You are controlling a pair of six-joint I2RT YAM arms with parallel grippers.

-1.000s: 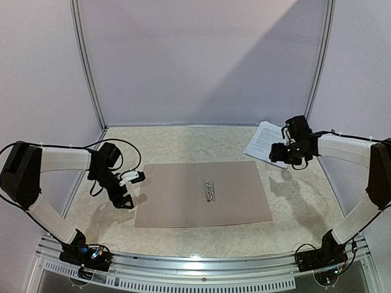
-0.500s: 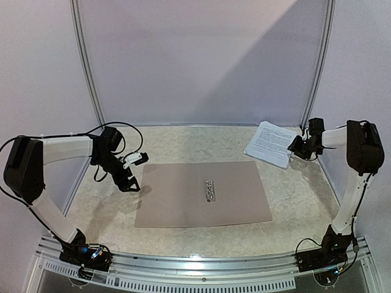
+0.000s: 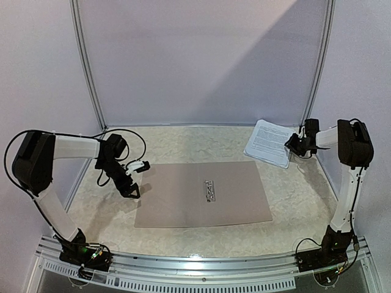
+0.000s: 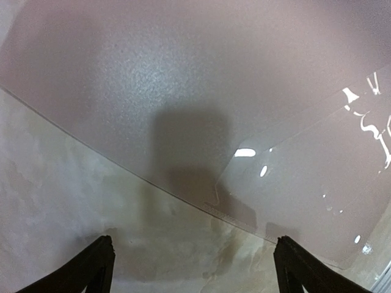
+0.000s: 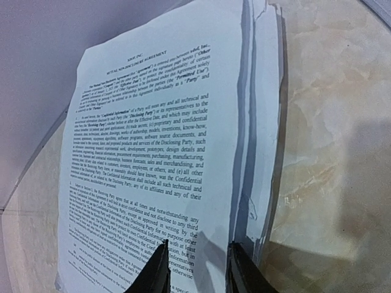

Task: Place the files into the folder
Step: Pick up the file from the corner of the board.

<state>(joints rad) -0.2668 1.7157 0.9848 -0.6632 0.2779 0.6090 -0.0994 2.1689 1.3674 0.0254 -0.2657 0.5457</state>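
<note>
White printed files (image 3: 269, 142) lie upper right, just beyond the back right corner of the tan folder (image 3: 203, 193) mid-frame. Right gripper (image 5: 198, 250) straddles their edge, jaws narrowly apart; I cannot tell whether it holds them. Left gripper (image 4: 194, 244) gapes empty at the folder's edge. Pickup step, I judge; next needs a firm pinch, then a lift.

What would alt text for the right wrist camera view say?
White sheets of dense printed text lie stacked on a marbled table. The right gripper shows dark fingertips at the bottom, narrowly apart over the top sheet.
</note>
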